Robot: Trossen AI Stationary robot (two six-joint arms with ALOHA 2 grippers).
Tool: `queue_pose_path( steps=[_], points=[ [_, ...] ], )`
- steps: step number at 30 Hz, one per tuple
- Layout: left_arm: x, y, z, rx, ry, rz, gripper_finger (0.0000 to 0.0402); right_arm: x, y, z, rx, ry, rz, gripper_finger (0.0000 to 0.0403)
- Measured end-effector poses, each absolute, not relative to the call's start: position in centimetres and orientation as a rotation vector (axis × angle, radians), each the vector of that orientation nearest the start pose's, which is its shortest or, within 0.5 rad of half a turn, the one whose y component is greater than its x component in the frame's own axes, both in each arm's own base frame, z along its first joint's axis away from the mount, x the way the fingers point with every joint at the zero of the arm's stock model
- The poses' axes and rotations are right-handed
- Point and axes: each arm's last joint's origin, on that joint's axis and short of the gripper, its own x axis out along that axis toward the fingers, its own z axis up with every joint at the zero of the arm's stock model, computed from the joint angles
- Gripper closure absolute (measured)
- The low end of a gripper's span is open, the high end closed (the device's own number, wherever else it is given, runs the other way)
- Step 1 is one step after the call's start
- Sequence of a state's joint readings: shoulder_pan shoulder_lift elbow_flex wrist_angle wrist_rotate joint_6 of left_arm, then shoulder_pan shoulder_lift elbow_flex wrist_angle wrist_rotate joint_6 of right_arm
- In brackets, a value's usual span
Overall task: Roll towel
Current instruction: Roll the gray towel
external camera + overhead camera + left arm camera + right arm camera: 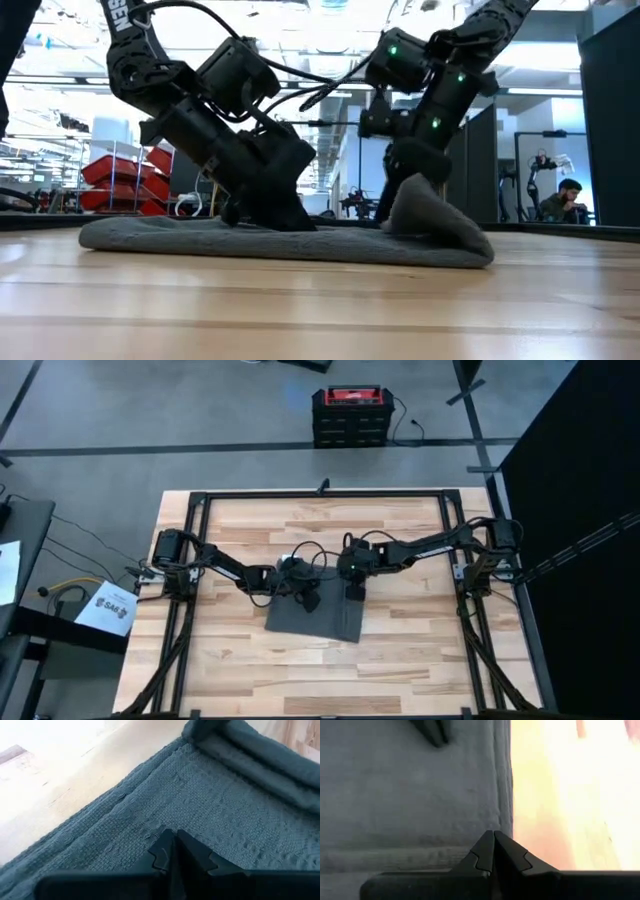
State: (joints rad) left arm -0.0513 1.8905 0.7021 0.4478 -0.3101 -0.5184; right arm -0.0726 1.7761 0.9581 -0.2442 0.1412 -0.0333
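Towel point(312, 618) sits near the middle of the wooden table point(400, 660), mostly flat, dark grey, with its right edge bunched into a low roll; in the low view that lump rises at the cloth's right end. Left arm comes in from 9 o'clock, and the left gripper point(306, 597) is down on the towel's flat part, fingers pressed together with nothing between them. Right arm reaches in from 3 o'clock; the right gripper point(354, 593) is at the far right corner, fingers also closed tight, tips on the cloth.
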Motion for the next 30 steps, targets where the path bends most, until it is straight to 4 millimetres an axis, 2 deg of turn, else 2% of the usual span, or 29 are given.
queue_pose_path(
  steps=[4, 9, 16, 18, 25, 30],
  points=[
    [31.9, -0.8, 9.4, -0.328, 0.642, 0.407, 0.0386, 33.4, -2.8, 12.8, -0.099, 1.094, -0.146, 0.0403],
    [32.1, -1.0, 10.0, -0.283, 0.611, 0.376, 0.0386, 33.5, -2.8, 12.9, -0.110, 1.072, -0.139, 0.0403],
    [33.5, -1.9, 11.3, -0.197, 0.557, 0.325, 0.0386, 33.4, -2.9, 12.8, -0.107, 1.080, -0.137, 0.0403],
    [33.9, -1.5, 10.8, -0.190, 0.554, 0.346, 0.0386, 33.4, -2.9, 12.8, -0.106, 1.089, -0.137, 0.0403],
    [34.3, 0.0, 6.4, -0.252, 0.600, 0.446, 0.0386, 33.0, -2.9, 12.7, -0.084, 1.137, -0.158, 0.0403],
    [34.5, 0.1, 5.8, -0.284, 0.577, 0.454, 0.0387, 32.3, -2.9, 13.2, -0.079, 1.168, -0.175, 0.0403]
  ],
)
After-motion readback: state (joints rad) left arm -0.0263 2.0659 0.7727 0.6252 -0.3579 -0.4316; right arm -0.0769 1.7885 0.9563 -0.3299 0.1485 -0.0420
